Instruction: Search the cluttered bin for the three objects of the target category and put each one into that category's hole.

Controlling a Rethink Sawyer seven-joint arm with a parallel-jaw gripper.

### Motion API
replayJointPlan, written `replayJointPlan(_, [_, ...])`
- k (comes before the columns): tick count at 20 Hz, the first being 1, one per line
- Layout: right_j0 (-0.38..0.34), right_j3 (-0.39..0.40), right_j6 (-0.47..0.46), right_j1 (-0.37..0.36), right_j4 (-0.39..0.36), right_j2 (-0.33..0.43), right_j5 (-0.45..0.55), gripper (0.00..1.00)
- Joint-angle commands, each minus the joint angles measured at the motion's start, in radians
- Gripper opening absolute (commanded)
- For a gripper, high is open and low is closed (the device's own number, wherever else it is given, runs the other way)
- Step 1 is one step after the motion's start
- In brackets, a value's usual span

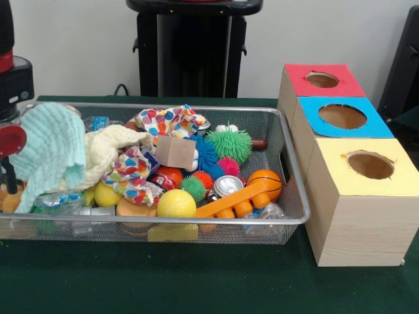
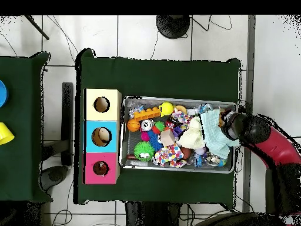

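We see the green table (image 1: 196,288) first, then the wire bin (image 1: 298,196) spread across it, far wider than the three wooden boxes standing in a row just beside its one end. Of these, the red box (image 1: 288,98) sits nearest the robot, the blue box (image 1: 302,131) in the middle and the yellow box (image 1: 357,222) farthest from it; the round hole (image 1: 322,80) in the red top is open and nothing lies in it. The red and black arm (image 2: 271,150) reaches over the bin's opposite end, and the gripper (image 1: 8,171) hangs low there, beside a mint cloth (image 1: 49,154); we cannot tell how its jaws stand, nor whether they hold anything. The cloth lies against a cream one (image 1: 108,147), with a dotted one (image 1: 167,122) beyond it. Among the clutter we make out a green spiky ball (image 1: 230,145), a small basketball (image 1: 265,183), a yellow ball (image 1: 175,204) and an orange bar (image 1: 229,203) by the near wall. We cannot pick out any of the plush animals in the heap.
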Motion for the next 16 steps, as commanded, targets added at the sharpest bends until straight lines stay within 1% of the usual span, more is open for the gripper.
replayJointPlan(1, [-0.014,0.086,0.002,0.016,-0.054,0.079,-0.069,1.00])
replayJointPlan(4, [-0.021,0.091,-0.004,0.027,-0.063,0.083,-0.093,1.00])
replayJointPlan(16, [-0.027,0.066,-0.030,0.052,-0.071,0.094,-0.110,1.00])
